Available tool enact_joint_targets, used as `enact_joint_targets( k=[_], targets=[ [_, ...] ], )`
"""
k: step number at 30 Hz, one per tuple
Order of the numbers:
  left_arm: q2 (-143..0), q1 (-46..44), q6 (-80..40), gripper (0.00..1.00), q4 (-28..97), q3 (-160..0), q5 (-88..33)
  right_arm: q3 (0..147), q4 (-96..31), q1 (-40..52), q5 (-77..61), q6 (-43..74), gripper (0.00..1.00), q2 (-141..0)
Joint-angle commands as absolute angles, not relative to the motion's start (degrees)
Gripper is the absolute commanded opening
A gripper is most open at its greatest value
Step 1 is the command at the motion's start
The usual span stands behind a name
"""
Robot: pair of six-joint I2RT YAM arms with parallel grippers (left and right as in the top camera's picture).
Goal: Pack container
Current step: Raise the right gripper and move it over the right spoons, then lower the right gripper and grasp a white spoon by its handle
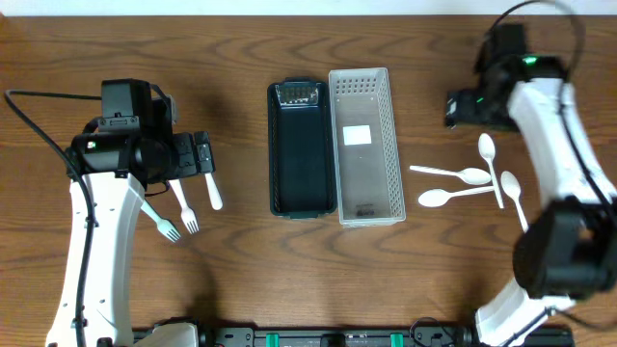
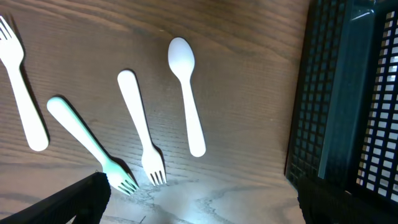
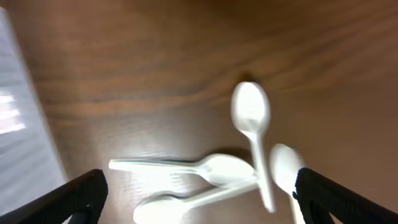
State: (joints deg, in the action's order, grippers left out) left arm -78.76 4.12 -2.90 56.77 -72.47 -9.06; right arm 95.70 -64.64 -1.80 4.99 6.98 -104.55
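Observation:
A black container [image 1: 302, 149] and a white slotted container [image 1: 365, 145] stand side by side mid-table. My left gripper [image 1: 196, 154] hangs open over several pieces of cutlery on the left: a mint fork [image 2: 87, 143], a white fork [image 2: 140, 124] and a white spoon [image 2: 186, 99]. Nothing sits between the left gripper [image 2: 202, 205] fingers. My right gripper [image 1: 461, 108] is open above several white spoons [image 1: 453, 173] lying right of the white container. In the right wrist view the right gripper [image 3: 199, 199] holds nothing, and the spoons [image 3: 249, 118] look blurred.
Another white fork [image 2: 22, 93] lies at the far left of the left wrist view. The black container's wall [image 2: 336, 93] fills that view's right side. The white container's edge [image 3: 18, 112] shows at the left of the right wrist view.

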Motion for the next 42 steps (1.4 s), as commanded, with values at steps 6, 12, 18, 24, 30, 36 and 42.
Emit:
enact_joint_targets(
  k=[6,12,18,24,30,36,42],
  targets=[
    [-78.83,4.38,-2.15,0.98,56.95,-74.0,-9.43,96.05,-72.75,-5.06,6.74,5.04,0.99,-96.88],
    [-78.83,4.38,-2.15,0.98,56.97,-74.0,-9.45,90.3,-65.71,-10.33,5.3,-1.17,0.99,-101.95],
    [-78.83,4.38,-2.15,0.98,56.99,-74.0,-9.45,90.3,-61.36,-12.4,5.37,-5.76,0.99,-109.71],
    [-78.83,4.38,-2.13,0.98,57.41,-73.95,-9.45,90.3,-59.31,-12.32,3.4,-6.66,0.99,-115.44],
    [-78.83,4.38,-2.15,0.98,57.41,-73.95,-9.43,89.84,-59.33,-12.32,2.33,-7.62,0.99,-120.27],
    [-78.83,4.38,-2.15,0.98,57.39,-73.95,-9.45,87.99,-58.61,-12.29,1.87,-7.57,0.99,-122.32],
    [-78.83,4.38,-2.15,0.98,57.41,-73.95,-9.45,84.64,-57.19,-12.32,1.91,-7.35,0.91,-122.32]
  ],
)
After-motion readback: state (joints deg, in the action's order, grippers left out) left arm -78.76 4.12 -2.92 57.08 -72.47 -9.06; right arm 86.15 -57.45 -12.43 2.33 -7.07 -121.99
